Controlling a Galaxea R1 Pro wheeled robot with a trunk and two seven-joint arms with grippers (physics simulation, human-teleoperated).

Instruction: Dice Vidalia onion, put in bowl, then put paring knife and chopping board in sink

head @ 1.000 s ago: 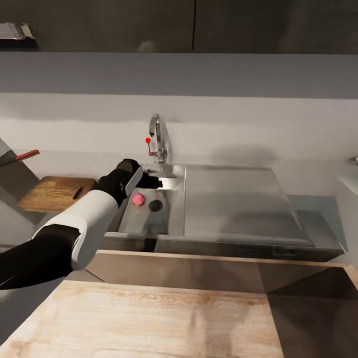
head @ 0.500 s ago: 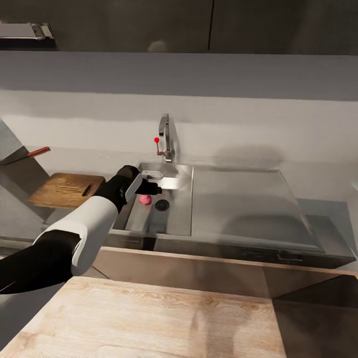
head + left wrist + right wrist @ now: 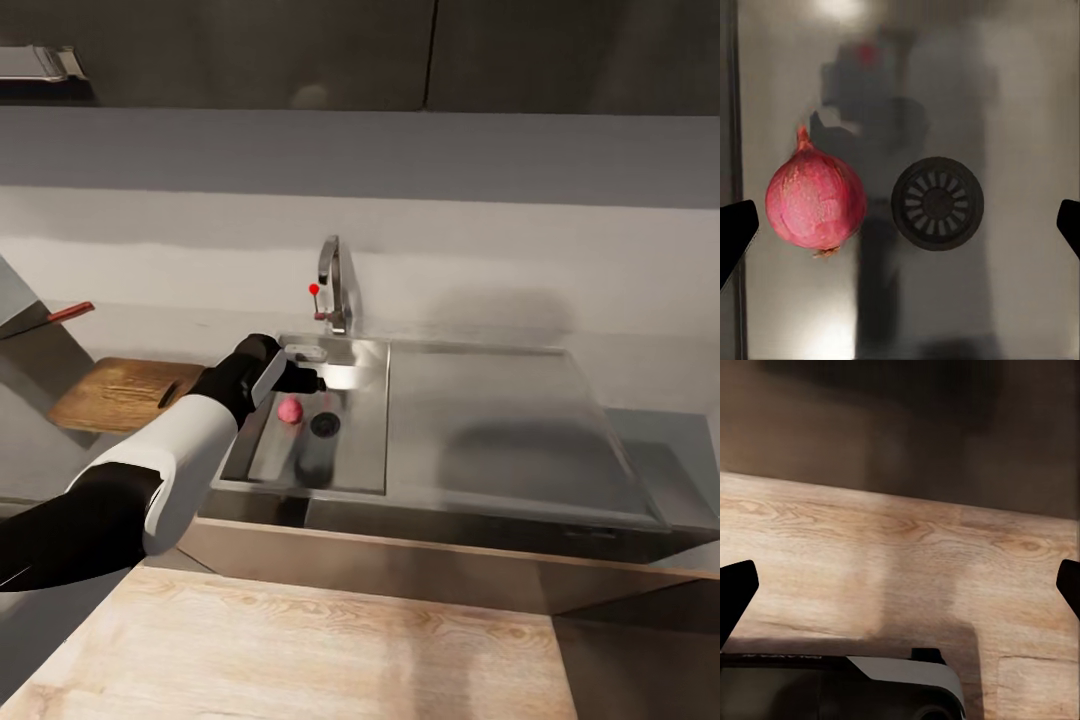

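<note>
Left end effector (image 3: 312,377) hovers over sink (image 3: 365,480) basin at centre-left, fingers wide apart, empty; Vidalia onion (image 3: 290,410) on basin floor just beside drain (image 3: 325,424); right end effector (image 3: 900,585) fingers spread too.

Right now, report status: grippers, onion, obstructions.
Left gripper open above the sink; right gripper open, idle. Vidalia onion beside the drain, ungrasped. Nothing blocking.

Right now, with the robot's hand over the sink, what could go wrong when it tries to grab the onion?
1. In the left wrist view the Vidalia onion sits near one fingertip, not midway across the open left gripper, so closing might nudge it aside.
2. The bulb is round on the smooth steel sink floor and could roll toward the drain beside it.
</note>
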